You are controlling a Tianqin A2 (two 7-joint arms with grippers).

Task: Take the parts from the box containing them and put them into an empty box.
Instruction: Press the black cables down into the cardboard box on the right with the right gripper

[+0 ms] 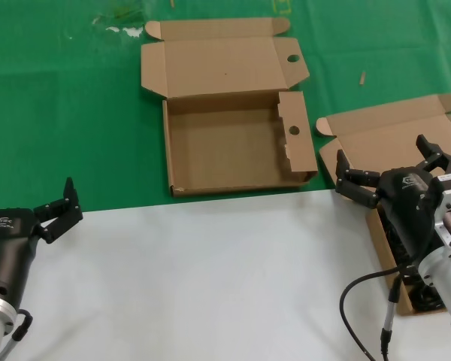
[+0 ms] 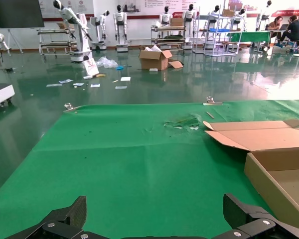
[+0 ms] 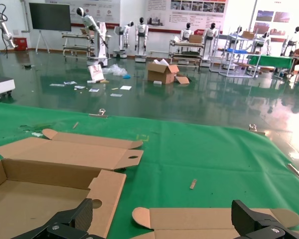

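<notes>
My right gripper [image 1: 391,169] hung over the box of cables [image 1: 376,139], jaws wide and holding nothing. My left gripper [image 1: 56,207] waited over the white worktop [image 1: 195,278], also open. The empty box [image 1: 233,143] sat between them.

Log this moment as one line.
left gripper: open, idle over white surface | right gripper: open above plain brown cardboard box | holed brown cardboard box: empty

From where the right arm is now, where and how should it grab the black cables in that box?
Grip the cable bundle across its slim middle, coming straight down from above. It lies low along the box's near-left wall, mostly hidden under the right hand, so a side approach would hit cardboard. That hand is already open.
</notes>
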